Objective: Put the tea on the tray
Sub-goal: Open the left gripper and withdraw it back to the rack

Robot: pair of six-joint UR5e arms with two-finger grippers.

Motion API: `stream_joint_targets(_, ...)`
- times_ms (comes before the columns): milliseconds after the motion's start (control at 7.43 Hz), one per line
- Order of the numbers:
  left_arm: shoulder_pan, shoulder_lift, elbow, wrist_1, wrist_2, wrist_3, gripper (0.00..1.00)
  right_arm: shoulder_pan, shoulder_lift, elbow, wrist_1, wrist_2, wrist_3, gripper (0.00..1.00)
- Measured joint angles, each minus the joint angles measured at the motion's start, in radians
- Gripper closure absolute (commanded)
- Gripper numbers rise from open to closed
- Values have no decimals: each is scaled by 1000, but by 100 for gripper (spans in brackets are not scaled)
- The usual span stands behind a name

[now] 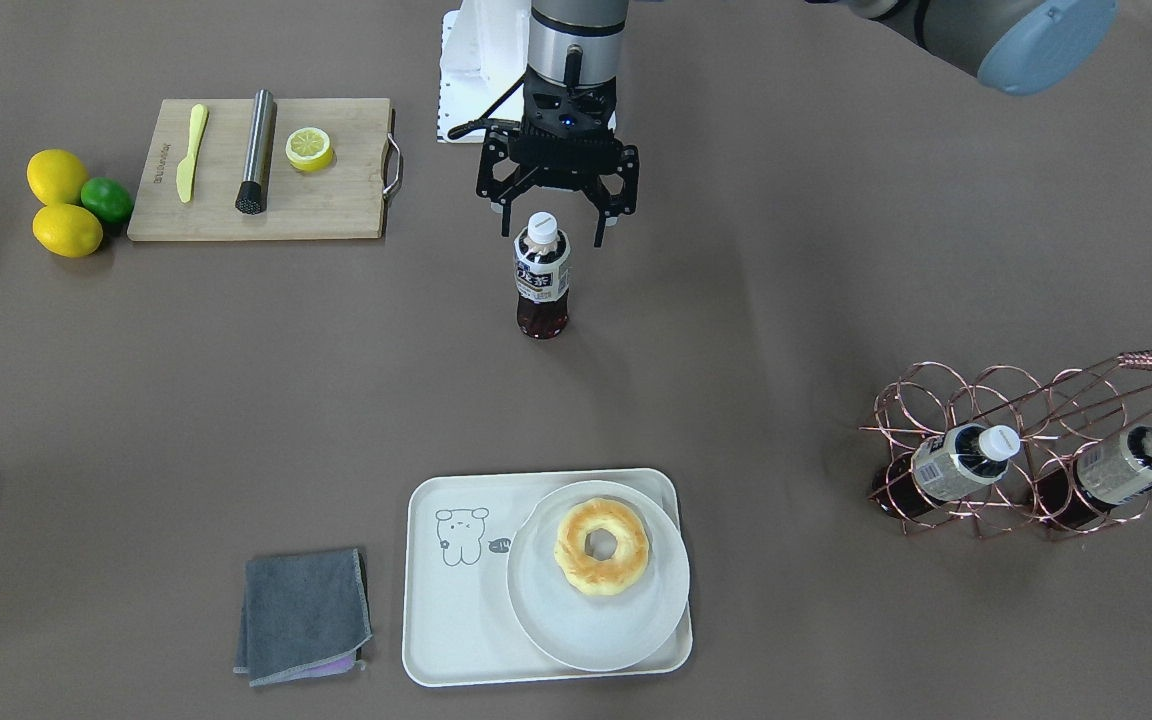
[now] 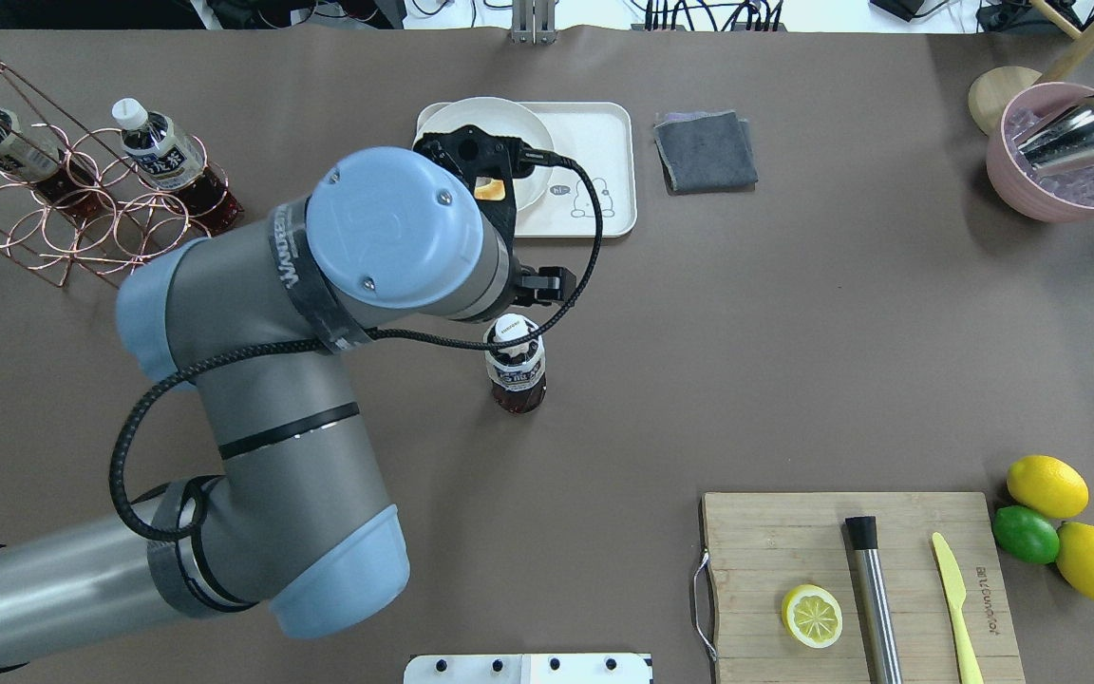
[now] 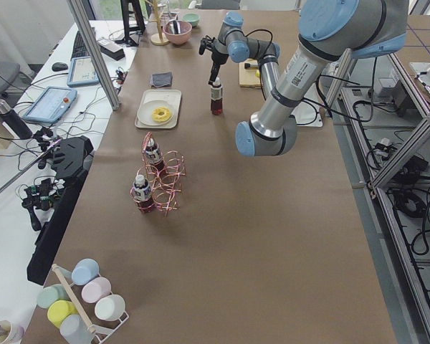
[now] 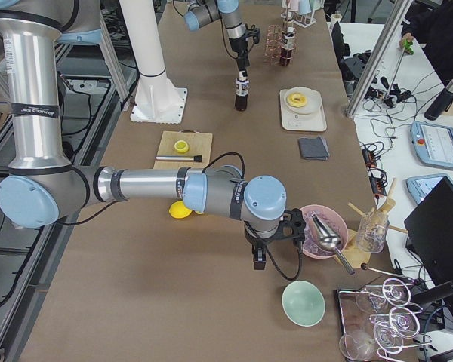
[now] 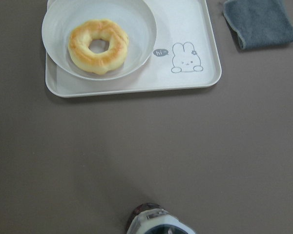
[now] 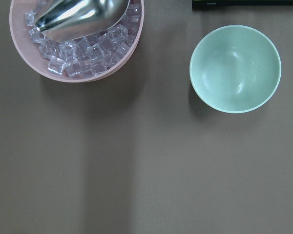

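Two grey arms dominate: the left arm [image 2: 300,380] bends out over the brown table [image 1: 786,300] on the robot's side of the tray [image 1: 456,620], while the right arm [image 4: 136,185] stretches far out to the robot's right of the tray. A wooden cutting board [image 1: 336,200] lies well apart from the tray, toward the robot and to its right. The cream tray itself carries a round white plate [image 1: 586,630] on the half toward the robot's left, its printed cartoon half bare. A copper wire rack [image 1: 936,400] stands well apart from the tray on the robot's left, with two bottles [image 1: 961,462] standing in it. A folded grey cloth [image 1: 301,615] sits just beside the tray on the robot's right. The left gripper [image 1: 554,235] hangs spread wide, its fingers either side of the white cap without touching it, gripping nothing. The right gripper [image 4: 260,256] shows only in the side view, its fingers spread wide. The tea [image 1: 542,285] stands upright on bare table, well apart from the tray on the robot's side. A golden doughnut [image 1: 601,547] rests on the plate inside the tray.
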Motion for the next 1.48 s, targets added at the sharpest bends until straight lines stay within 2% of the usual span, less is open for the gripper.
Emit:
stream_joint_targets(269,-94,34,-49,-3,-74,65,2,0,2,2,2,3,11,0)
stream_joint_targets(404,-133,85,-90,-26,-99,120,2,0,2,6,2,8,15,0)
stream_joint_targets(807,-242,227,-122,-109,-141,236,2,-4,11,14,3,16,39,0)
stream_joint_targets(1076,-371,356,-165,-123,-269,341,2,-18,27,15,2,17,42,0)
stream_joint_targets(1480,-624,593,-185,-136,-488,718,2,-71,62,28,2,17,88,0)
